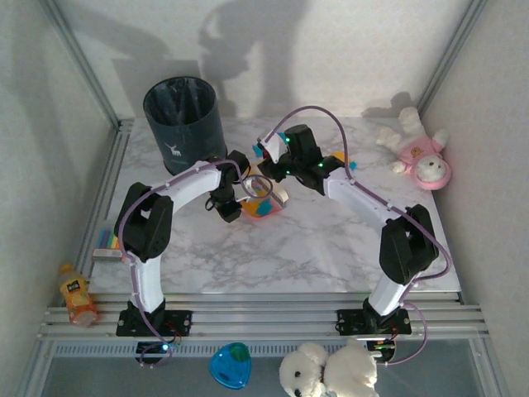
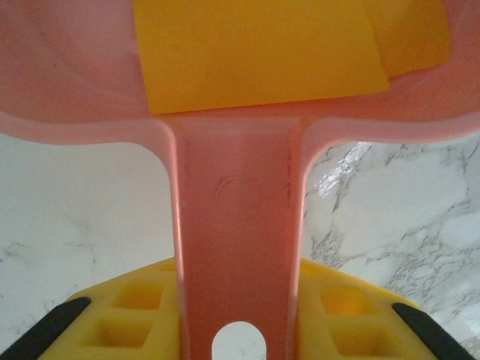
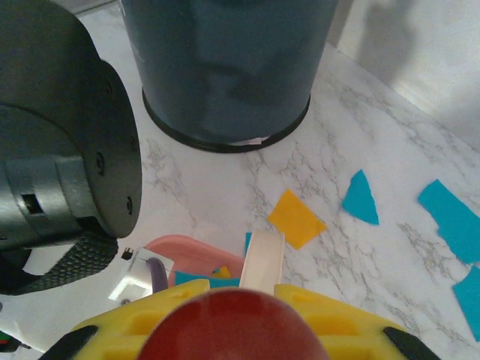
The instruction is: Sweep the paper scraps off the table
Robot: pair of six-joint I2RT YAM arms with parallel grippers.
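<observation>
Loosely, small teal and orange paper scraps (image 3: 297,218) lay on the white marbled surface (image 3: 217,187) near the dark blue bin (image 3: 225,67), others inside the pink plastic dustpan (image 2: 232,217). The left gripper (image 2: 238,322) clamped its handle; the right gripper (image 3: 225,319) was closed tight on a dark red rounded handle (image 3: 225,334).

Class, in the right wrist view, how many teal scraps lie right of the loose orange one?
3 teal scraps: one beside the orange scrap, one farther right, one at the edge; others may be hidden.
</observation>
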